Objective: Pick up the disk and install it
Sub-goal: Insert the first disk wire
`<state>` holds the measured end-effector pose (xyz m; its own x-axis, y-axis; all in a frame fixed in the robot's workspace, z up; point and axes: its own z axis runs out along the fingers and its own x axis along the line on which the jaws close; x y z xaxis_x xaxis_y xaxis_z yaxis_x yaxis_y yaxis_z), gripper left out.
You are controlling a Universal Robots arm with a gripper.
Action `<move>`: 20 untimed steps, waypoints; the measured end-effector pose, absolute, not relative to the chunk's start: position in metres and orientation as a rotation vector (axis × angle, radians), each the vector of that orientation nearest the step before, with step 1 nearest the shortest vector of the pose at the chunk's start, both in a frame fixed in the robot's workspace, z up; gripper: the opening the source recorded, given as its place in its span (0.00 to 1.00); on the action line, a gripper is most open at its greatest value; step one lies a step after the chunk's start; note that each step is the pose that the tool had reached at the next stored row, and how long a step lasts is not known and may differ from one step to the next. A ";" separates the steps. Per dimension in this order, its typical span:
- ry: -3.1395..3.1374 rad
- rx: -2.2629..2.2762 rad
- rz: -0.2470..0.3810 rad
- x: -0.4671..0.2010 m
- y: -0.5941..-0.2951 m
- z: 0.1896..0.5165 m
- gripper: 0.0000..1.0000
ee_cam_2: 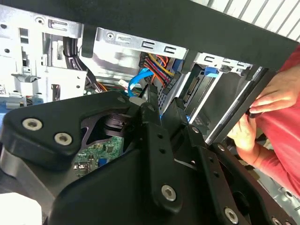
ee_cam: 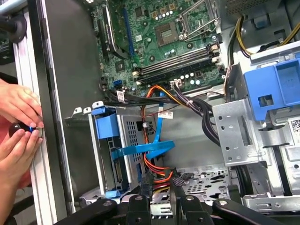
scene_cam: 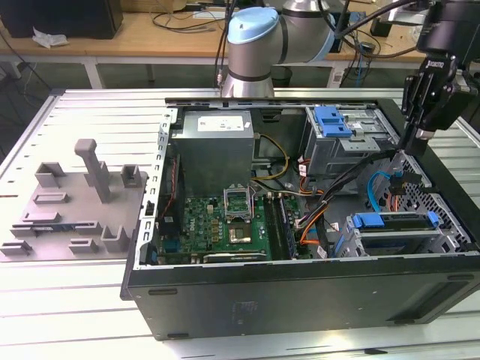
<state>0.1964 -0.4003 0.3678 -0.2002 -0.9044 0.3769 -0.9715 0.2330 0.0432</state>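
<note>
The arm (scene_cam: 244,71) is built of rounded silver-grey joints, one closed by a pale blue cap (scene_cam: 251,28) on its nine o'clock side in the exterior view. Dark cables (scene_cam: 367,16) loop off at its two o'clock. The gripper (scene_cam: 411,146) is matte black and angular, and silver screws (ee_cam_2: 32,123) dot its plates in the second wrist view.

Computer case (scene_cam: 300,294), grey fixture (scene_cam: 71,216) on slatted table (scene_cam: 90,120)

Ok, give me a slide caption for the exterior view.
Robot tool poised above the drive bays of an open computer case.
</note>
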 end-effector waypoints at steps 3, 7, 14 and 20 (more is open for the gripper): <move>-2.171 1.735 0.268 0.203 -0.401 0.366 0.31; -2.170 1.723 0.255 0.205 -0.402 0.364 0.31; -2.193 1.688 0.246 0.205 -0.403 0.362 0.31; -2.193 1.689 0.246 0.206 -0.403 0.362 0.31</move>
<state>0.2065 -0.4031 0.3624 -0.2201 -0.8965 0.3845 -0.9594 0.2702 0.0808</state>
